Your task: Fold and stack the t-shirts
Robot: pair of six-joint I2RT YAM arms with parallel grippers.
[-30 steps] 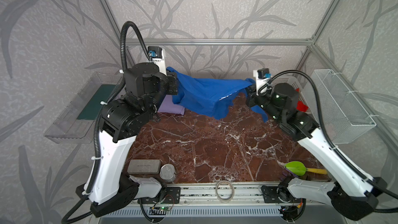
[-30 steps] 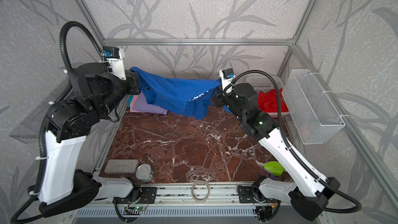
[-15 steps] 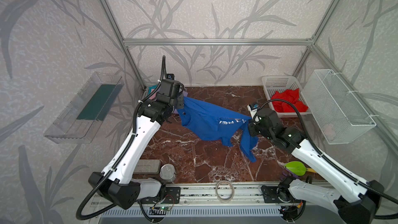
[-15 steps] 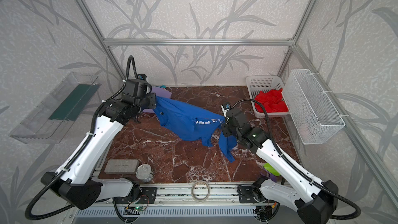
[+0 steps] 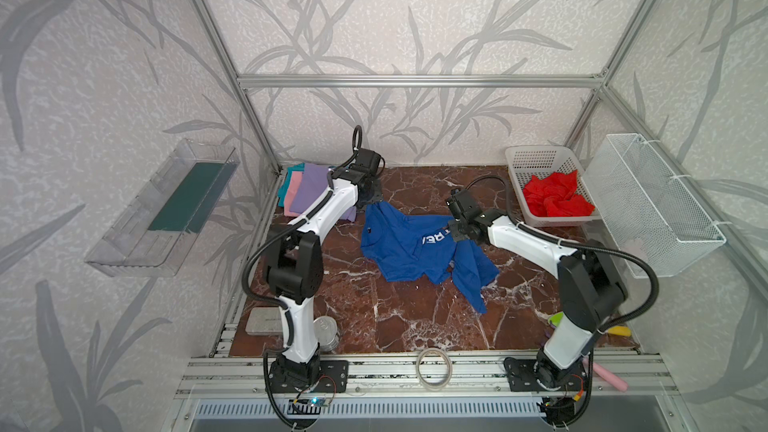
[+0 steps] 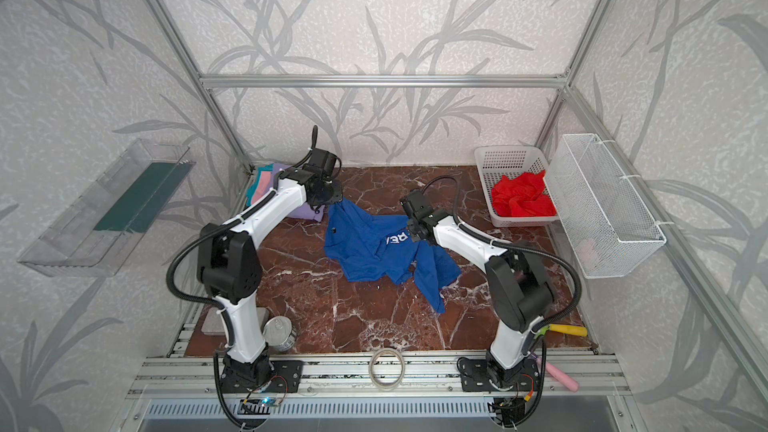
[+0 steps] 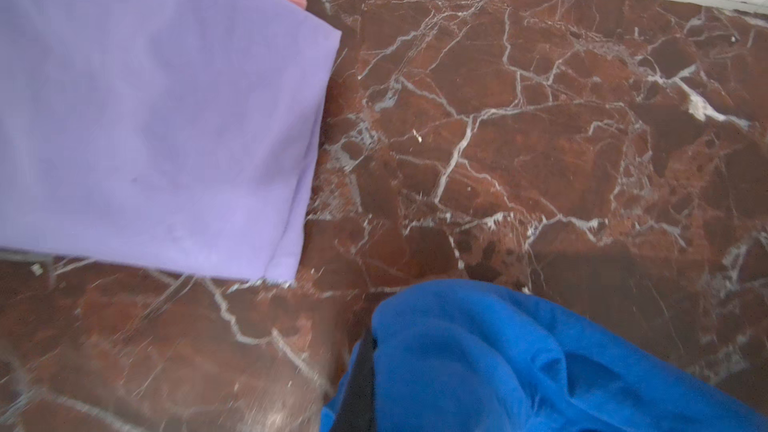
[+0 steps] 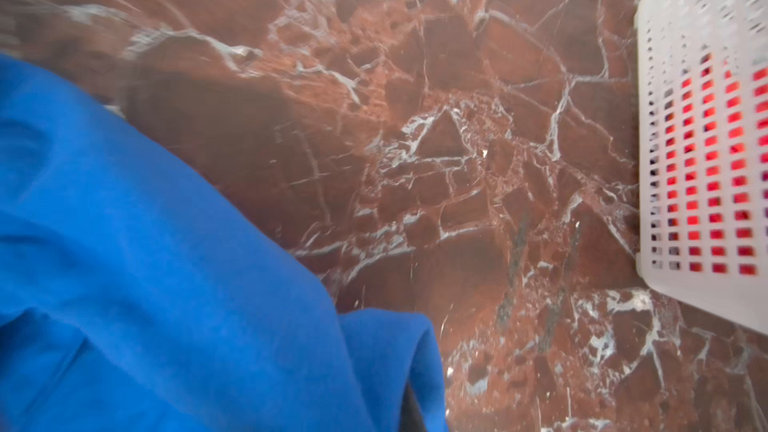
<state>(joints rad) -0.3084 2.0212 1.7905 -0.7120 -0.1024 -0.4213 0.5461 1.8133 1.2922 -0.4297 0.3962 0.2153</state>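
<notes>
My left gripper point(image 5: 371, 201) is pinched shut on a peaked corner of the soft blue shirt point(image 5: 399, 251), which sprawls rumpled in the middle of the veined red-brown marble table point(image 5: 415, 317). My right gripper point(image 5: 452, 229) sits at the shirt's opposite edge with cloth draped over it; I cannot tell whether it grips. A smooth, flat-folded lavender shirt point(image 7: 158, 118) lies nearby. A crumpled red shirt point(image 5: 552, 197) fills the perforated white basket point(image 5: 536, 155).

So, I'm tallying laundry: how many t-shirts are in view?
5. Blue shirt loose mid-table; red shirt crumpled in the basket; purple shirt, pink shirt and teal shirt stacked at the back left. Others may hide under the stack or the red one.
</notes>
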